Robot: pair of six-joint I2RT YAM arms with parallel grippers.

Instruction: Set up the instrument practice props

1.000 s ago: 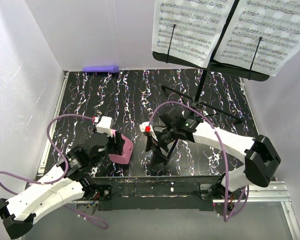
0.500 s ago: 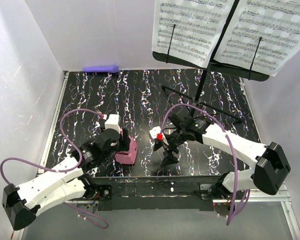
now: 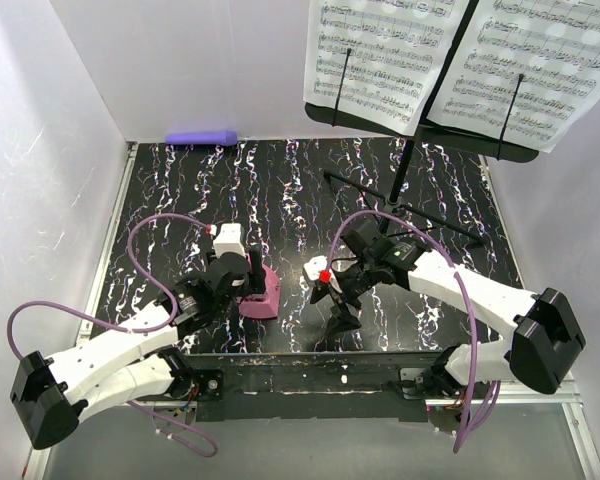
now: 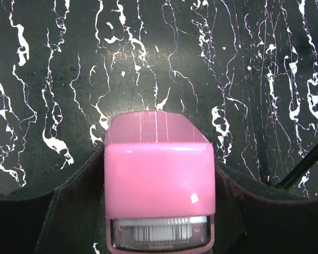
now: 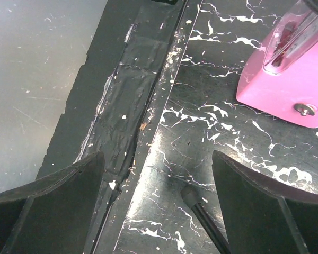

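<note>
The pink pyramid metronome (image 3: 259,294) stands on the black marbled table (image 3: 280,190), left of centre. My left gripper (image 3: 248,284) is shut on it; in the left wrist view the metronome (image 4: 159,185) fills the gap between both dark fingers. My right gripper (image 3: 337,312) is open and empty near the front edge, over one rubber-tipped stand leg (image 5: 193,197). The metronome shows at the top right of the right wrist view (image 5: 283,79). The black tripod music stand (image 3: 405,165) stands at the back right. Two sheet-music pages (image 3: 385,55) (image 3: 535,60) rest on its desk.
A purple cylinder (image 3: 202,137) lies at the back left against the wall. White walls enclose the table on three sides. The stand's legs (image 3: 430,222) spread across the right half of the table. A metal rail (image 3: 310,380) runs along the near edge.
My left gripper has carried the metronome rightward and a little farther from the front edge. My right gripper has shifted to the right and stayed open above the stand leg.
</note>
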